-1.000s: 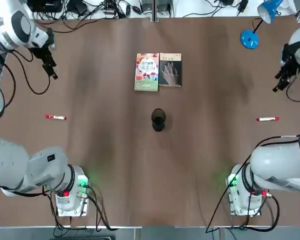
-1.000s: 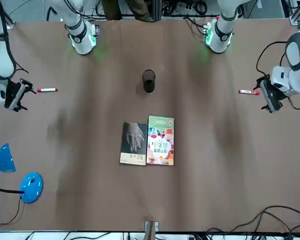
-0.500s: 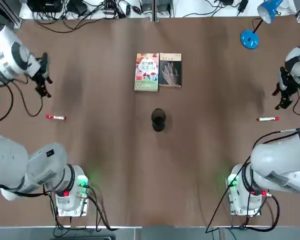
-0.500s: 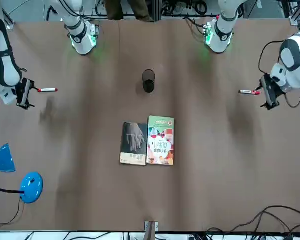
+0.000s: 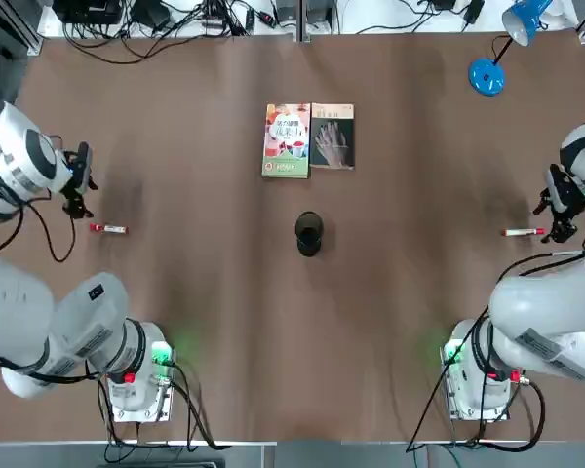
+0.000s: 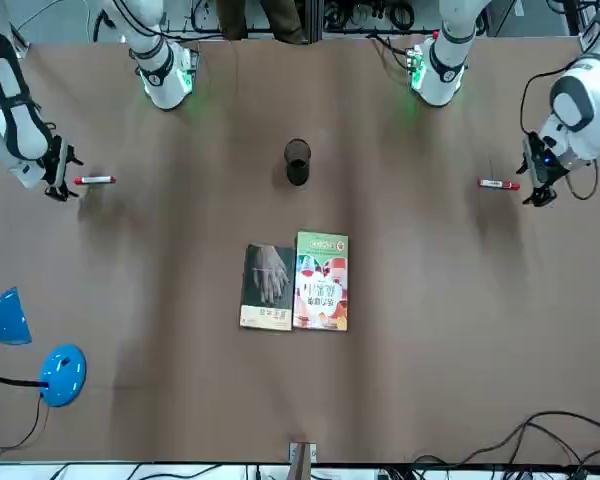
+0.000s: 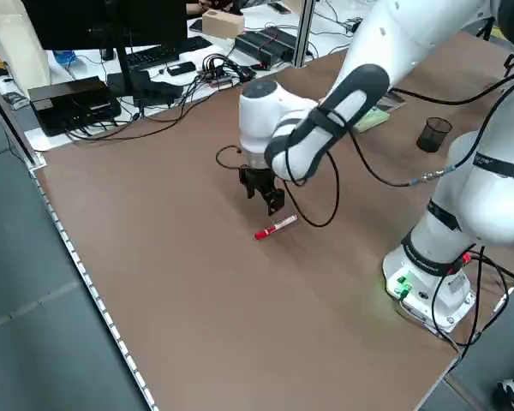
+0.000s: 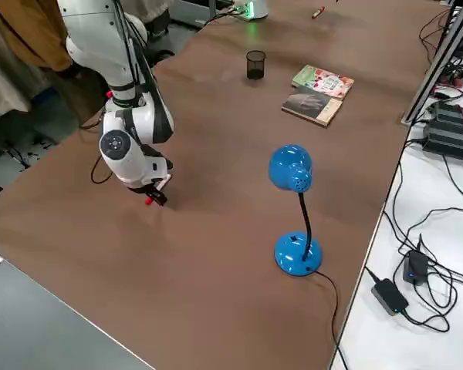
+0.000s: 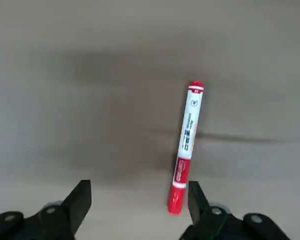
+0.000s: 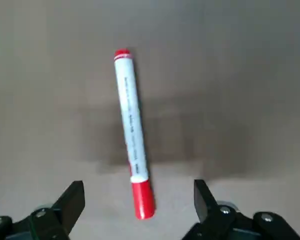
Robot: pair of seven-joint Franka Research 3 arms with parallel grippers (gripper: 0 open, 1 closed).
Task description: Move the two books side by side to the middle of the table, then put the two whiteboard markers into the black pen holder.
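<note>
The two books lie side by side on the table [image 5: 409, 146], the colourful one [image 5: 287, 140] next to the dark one with the pale hand [image 5: 332, 136]. The black pen holder [image 5: 309, 234] stands just in front of them. One whiteboard marker [image 5: 108, 229] lies at the left, and my left gripper [image 5: 78, 207] hovers open close beside it. In the left wrist view this marker [image 9: 186, 145] lies near one fingertip [image 9: 196, 199]. The other marker [image 5: 523, 232] lies at the right; my right gripper [image 5: 558, 232] is open over its end, and the red cap [image 10: 142, 200] sits between the fingers.
A blue desk lamp [image 5: 489, 70] stands at the far right corner. Cables and black boxes [image 5: 175, 18] run along the far edge behind the table. The two arm bases [image 5: 136, 375] sit at the near edge.
Both grippers have come in from the far side toward the arm bases and down to the markers, one at each marker. Books, pen holder and markers have not moved.
</note>
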